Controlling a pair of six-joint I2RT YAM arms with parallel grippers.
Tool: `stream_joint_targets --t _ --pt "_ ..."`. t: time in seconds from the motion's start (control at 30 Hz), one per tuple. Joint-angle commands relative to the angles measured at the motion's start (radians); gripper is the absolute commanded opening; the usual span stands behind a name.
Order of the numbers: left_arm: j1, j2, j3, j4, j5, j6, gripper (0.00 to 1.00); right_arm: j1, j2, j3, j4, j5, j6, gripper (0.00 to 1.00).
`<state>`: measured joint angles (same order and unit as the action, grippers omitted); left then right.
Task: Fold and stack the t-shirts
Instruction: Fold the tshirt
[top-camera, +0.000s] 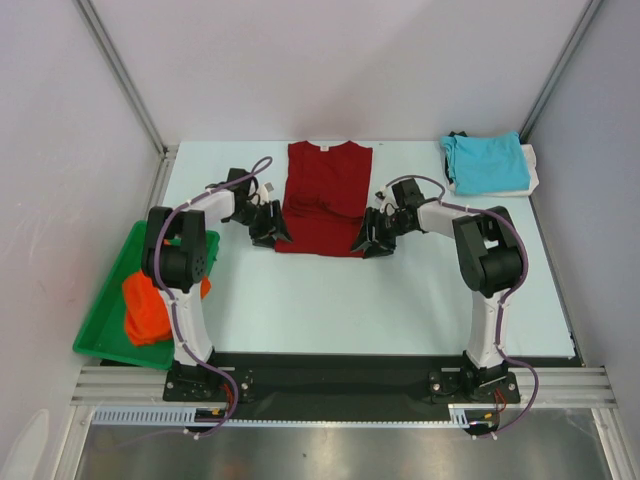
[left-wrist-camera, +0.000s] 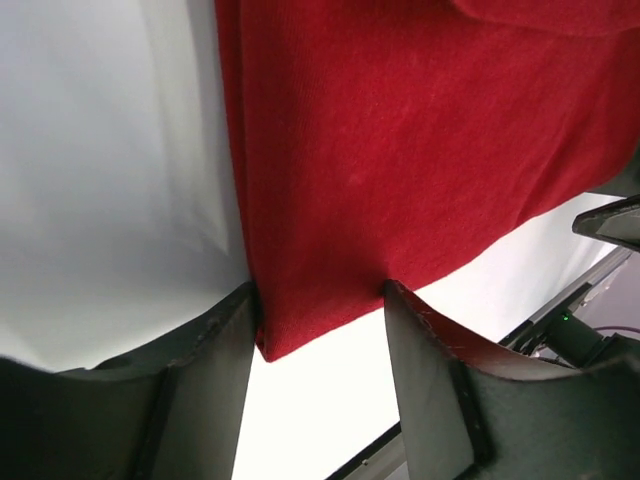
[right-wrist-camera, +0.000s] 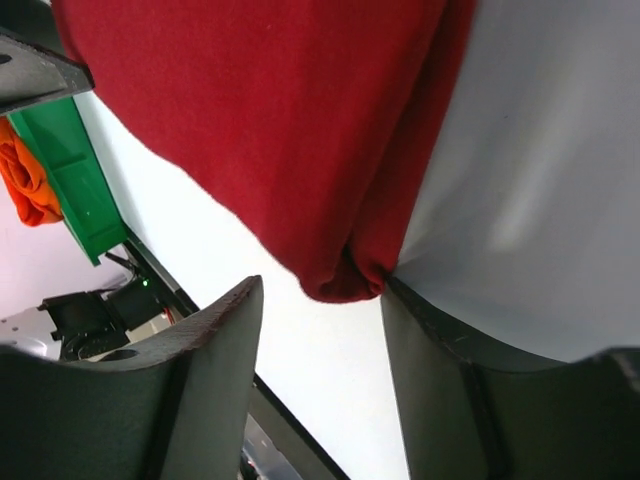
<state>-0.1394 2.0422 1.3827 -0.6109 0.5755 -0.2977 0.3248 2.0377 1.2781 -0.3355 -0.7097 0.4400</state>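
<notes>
The left fingers (left-wrist-camera: 200, 390) stood spread, one hem corner of the dark red t-shirt (top-camera: 325, 195) lying between them on the worktop (top-camera: 350, 300). The right fingers (right-wrist-camera: 190, 380), likewise spread, straddled the other hem corner.

Dark red t-shirt (top-camera: 325, 197) lies flat on the tabletop (top-camera: 400, 300), collar toward the far edge. Left gripper (top-camera: 272, 228) and right gripper (top-camera: 372, 240) sit at its two near corners. Folded turquoise t-shirt (top-camera: 485, 162) occupies the far right corner. Orange t-shirt (top-camera: 150, 308) lies in a green tray (top-camera: 105, 330) beside the left edge.
</notes>
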Motion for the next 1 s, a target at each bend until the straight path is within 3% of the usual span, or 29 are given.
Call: stream_joint_targets --t 0.0,0.07,0.1,0.17,0.27,0.3,0.37,0.4,0.47,0.97 --pt "0.001 0.035 0.007 0.014 -0.011 0.002 0.56 0.008 0.041 -0.008 0.026 0.059 0.006 0.56" --pt "0.000 0.036 0.003 0.016 -0.009 0.003 0.45 0.008 0.047 -0.020 0.044 0.044 0.017 0.50" --pt "-0.002 0.038 0.001 0.016 -0.009 0.002 0.42 0.008 0.047 -0.023 0.047 0.046 0.019 0.44" --pt "-0.003 0.036 -0.002 0.016 0.000 0.000 0.36 0.010 0.053 -0.028 0.061 0.035 0.028 0.42" --pt "-0.005 0.035 -0.013 0.016 0.001 -0.001 0.22 0.011 0.050 -0.036 0.090 0.012 0.031 0.26" --pt "-0.005 0.033 -0.017 0.016 0.001 -0.003 0.18 0.013 0.047 -0.036 0.098 0.006 0.034 0.17" --pt "-0.005 0.026 -0.017 0.019 0.004 -0.001 0.03 0.011 0.033 -0.037 0.121 0.000 0.034 0.07" --pt "-0.005 0.021 -0.013 0.019 0.004 -0.001 0.00 0.011 0.027 -0.037 0.130 -0.007 0.034 0.04" --pt "-0.005 0.001 -0.002 0.014 0.012 0.002 0.01 -0.003 0.004 -0.036 0.138 -0.017 0.028 0.00" --pt "-0.008 -0.197 -0.016 -0.058 0.066 0.045 0.00 -0.107 -0.310 -0.167 0.030 -0.112 -0.038 0.00"
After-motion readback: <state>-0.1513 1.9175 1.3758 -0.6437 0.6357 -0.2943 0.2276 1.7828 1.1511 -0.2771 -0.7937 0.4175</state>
